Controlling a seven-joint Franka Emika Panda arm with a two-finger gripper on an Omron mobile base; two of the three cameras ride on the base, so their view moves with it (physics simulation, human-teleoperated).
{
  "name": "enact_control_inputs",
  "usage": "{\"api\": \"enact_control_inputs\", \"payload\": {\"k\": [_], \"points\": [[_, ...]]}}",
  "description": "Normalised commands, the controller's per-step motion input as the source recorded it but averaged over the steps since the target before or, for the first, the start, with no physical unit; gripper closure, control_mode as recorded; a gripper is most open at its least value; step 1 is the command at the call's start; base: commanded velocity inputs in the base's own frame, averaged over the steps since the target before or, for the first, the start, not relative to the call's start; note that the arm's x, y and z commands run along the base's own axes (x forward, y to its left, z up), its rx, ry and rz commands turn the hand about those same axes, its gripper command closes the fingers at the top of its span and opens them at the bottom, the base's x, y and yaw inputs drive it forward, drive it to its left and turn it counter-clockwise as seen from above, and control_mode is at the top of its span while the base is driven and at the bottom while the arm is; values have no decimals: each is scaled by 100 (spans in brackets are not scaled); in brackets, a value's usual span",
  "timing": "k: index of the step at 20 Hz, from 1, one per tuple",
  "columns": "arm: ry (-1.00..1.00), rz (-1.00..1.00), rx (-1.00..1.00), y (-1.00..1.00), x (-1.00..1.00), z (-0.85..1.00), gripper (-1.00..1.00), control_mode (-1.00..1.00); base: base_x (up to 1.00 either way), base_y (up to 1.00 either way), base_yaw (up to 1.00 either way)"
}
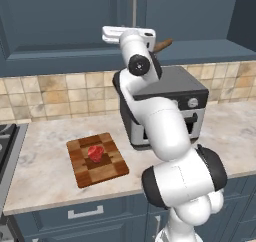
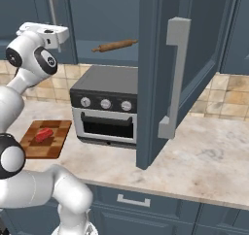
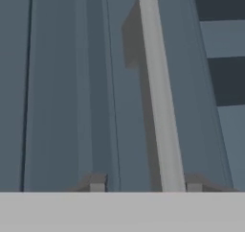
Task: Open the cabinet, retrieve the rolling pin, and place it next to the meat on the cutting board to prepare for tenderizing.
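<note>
One cabinet (image 2: 194, 59) door open; pin (image 2: 115, 45) unfetched at 12 o'clock of oven (image 2: 104, 105); gripper (image 3: 145, 187) wide, empty

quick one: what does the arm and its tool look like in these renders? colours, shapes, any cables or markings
Glossy white arm built of rounded, bulbous segments, with black bands and a round black cap at the joints. The hand is a flat white block. The tool has two small dark grey finger tips, squared off, seen in the hand view. No cables, logos or markings visible.
</note>
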Motion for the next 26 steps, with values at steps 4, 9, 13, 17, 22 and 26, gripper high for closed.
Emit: {"api": "enact_control_inputs", "payload": {"k": [4, 9, 13, 17, 22, 26], "points": [[3, 4, 0, 0, 2, -4, 100, -100, 0, 0, 0], [2, 2, 0, 0, 2, -5, 100, -100, 0, 0, 0], [0, 2, 0, 3, -1, -8, 100, -100, 0, 0, 0], [0, 2, 0, 17, -35, -9, 100, -100, 0, 0, 0], [0, 0, 0, 19, -63, -11, 100, -100, 0, 0, 0], [0, 0, 0, 25, -82, -12, 100, -100, 0, 0, 0]]}}
